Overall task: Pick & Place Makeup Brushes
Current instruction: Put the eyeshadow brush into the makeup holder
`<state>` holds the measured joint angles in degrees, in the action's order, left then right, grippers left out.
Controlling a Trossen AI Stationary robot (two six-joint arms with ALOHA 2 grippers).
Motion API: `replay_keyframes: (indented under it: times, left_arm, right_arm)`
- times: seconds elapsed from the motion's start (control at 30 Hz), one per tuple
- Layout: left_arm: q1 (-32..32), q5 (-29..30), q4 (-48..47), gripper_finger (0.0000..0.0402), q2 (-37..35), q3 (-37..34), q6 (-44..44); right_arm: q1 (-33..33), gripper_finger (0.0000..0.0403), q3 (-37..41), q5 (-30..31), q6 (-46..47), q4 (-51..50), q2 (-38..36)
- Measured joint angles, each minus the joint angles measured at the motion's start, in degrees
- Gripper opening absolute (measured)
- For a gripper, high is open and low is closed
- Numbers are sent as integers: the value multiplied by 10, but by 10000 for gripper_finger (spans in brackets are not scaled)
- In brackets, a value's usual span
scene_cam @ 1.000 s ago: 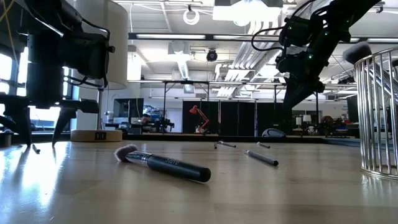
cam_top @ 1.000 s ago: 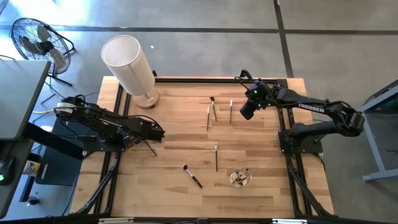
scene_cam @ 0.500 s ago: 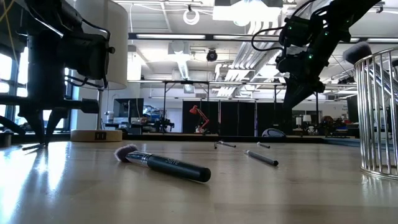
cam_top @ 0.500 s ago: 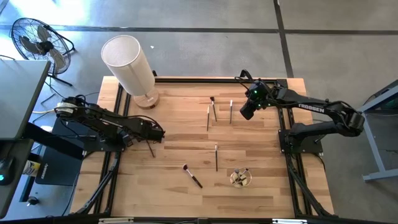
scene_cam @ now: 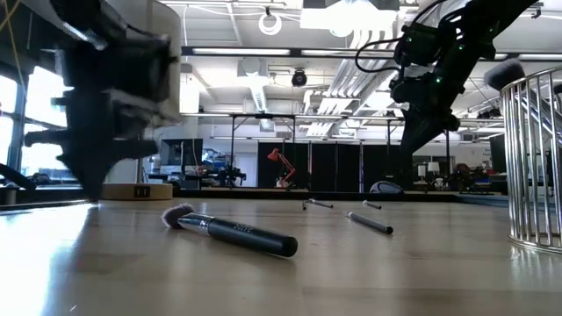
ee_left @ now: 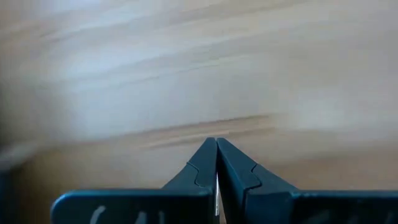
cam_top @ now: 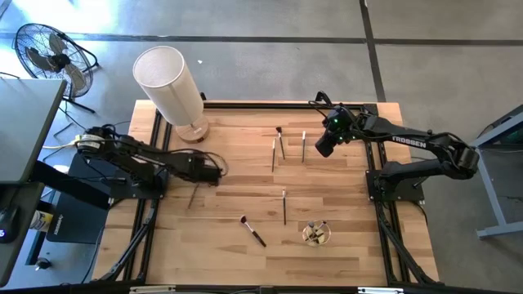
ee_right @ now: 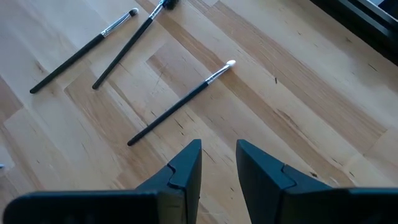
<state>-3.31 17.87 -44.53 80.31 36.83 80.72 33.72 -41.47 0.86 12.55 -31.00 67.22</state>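
Several slim makeup brushes lie flat on the wooden table (cam_top: 245, 261). Three are at the far middle (cam_top: 280, 140), also seen in the right wrist view (ee_right: 180, 102). One lies at the centre (cam_top: 283, 206). A thicker one with pink bristles (cam_top: 252, 231) (scene_cam: 233, 233) is nearer. One thin dark brush (cam_top: 194, 196) is held in my left gripper (cam_top: 214, 173) (ee_left: 216, 144), which is shut low over the table's left part. My right gripper (cam_top: 324, 147) (ee_right: 217, 155) hangs open above the far right, holding nothing. My left gripper shows a thin silvery sliver of the brush between its shut fingers (ee_left: 202, 165) in its blurred wrist view.
A tall white cylinder on a wooden base (cam_top: 170, 82) stands at the far left corner. A wire cup (cam_top: 316, 233) (scene_cam: 536, 158) holding brushes stands near the front right. Black rails (cam_top: 155, 147) run along both sides of the table.
My left gripper has shut and moved quickly toward the table's right edge. The thin dark brush in it has turned with it and now slants the other way. My right gripper has kept still.
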Motion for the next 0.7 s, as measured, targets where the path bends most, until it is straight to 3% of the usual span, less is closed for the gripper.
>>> replay_keyframes:
  times: [0.2,0.5,0.6,0.7]
  left_arm:
    - [0,24,112,0,-1,34,-207]
    - [0,123,353,0,-2,52,-467]
    - [15,114,472,0,-10,55,-571]
    - [43,61,589,0,-10,56,-636]
  right_arm:
    - [0,94,0,1,36,0,0]
    - [0,94,0,-2,52,-37,0]
    - [0,94,0,-2,52,-73,0]
    - [0,94,1,1,53,-124,0]
